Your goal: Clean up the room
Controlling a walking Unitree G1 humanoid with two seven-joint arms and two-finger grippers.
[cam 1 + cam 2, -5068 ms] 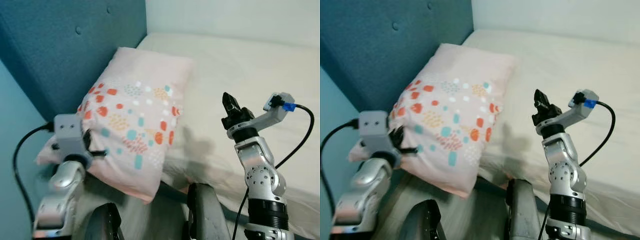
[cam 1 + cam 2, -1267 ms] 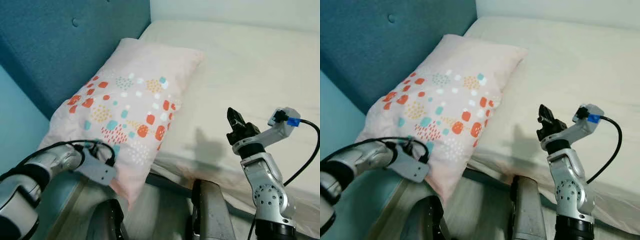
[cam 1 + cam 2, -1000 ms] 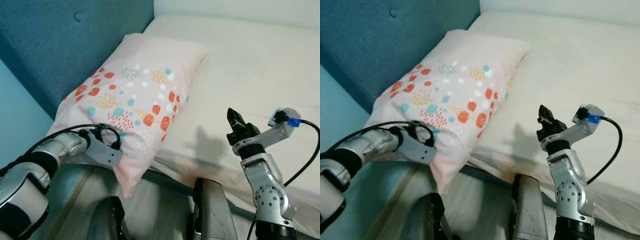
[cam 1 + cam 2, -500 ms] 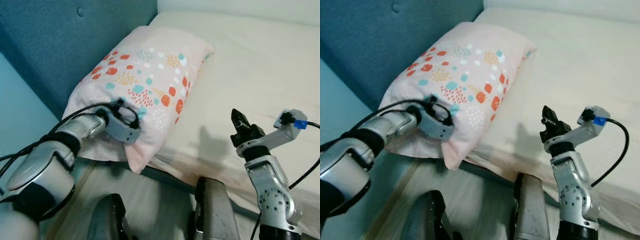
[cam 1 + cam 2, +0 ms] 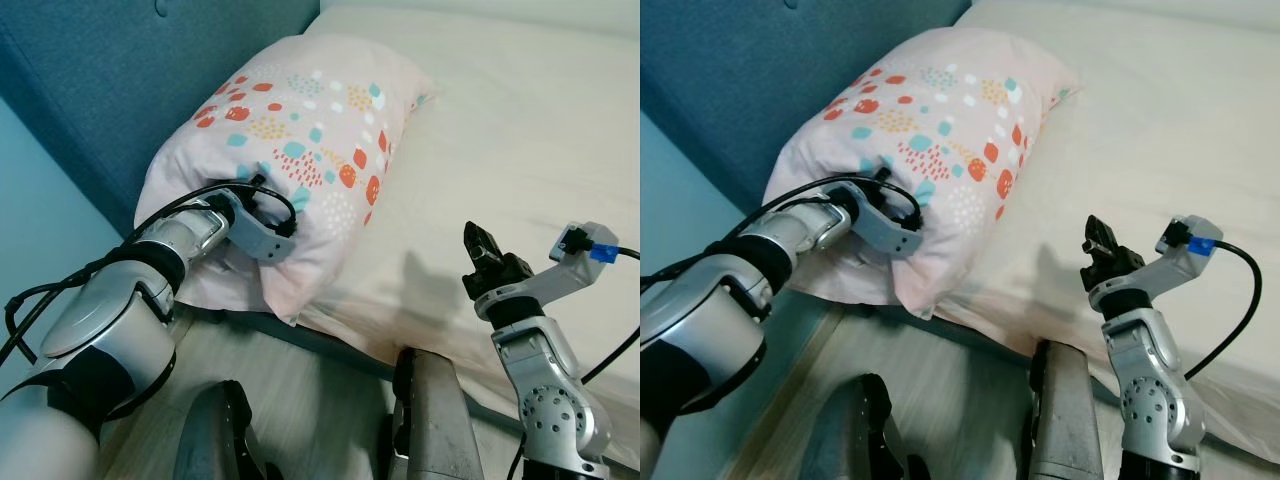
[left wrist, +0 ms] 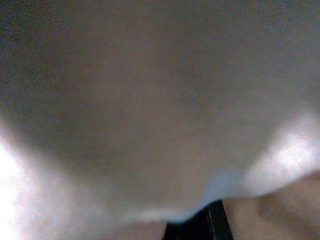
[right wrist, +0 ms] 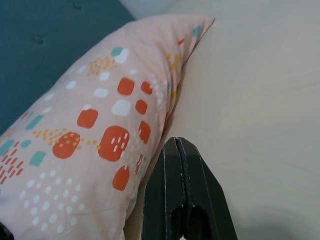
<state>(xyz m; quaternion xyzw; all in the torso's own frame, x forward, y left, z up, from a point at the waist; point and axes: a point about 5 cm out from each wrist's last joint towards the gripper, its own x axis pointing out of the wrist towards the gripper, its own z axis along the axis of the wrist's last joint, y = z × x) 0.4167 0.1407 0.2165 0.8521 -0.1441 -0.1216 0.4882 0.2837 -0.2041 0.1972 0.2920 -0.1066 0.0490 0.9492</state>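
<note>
A pale pink pillow (image 5: 310, 110) with red, teal and white spots lies at the head of the bed, against the blue headboard (image 5: 110, 70). My left gripper (image 5: 280, 228) is buried in the pillow's near edge, and the fabric bunches around it. In the left wrist view pink cloth (image 6: 150, 100) presses close to the lens, with one black finger (image 6: 200, 225) just showing. My right gripper (image 5: 478, 243) is shut and hovers over the cream mattress (image 5: 520, 120), to the right of the pillow. In the right wrist view its joined fingers (image 7: 176, 150) point at the pillow's side (image 7: 100, 125).
The mattress edge (image 5: 350, 335) runs across in front of me, with wood floor (image 5: 320, 400) below. A light blue wall (image 5: 40, 220) stands at the left beside the headboard. My own dark legs (image 5: 225, 430) show at the bottom.
My left arm has pushed the pillow's near end up onto the bed and toward the headboard, so the pillow now bunches. The right arm has moved down and sideways. The camera shifted.
</note>
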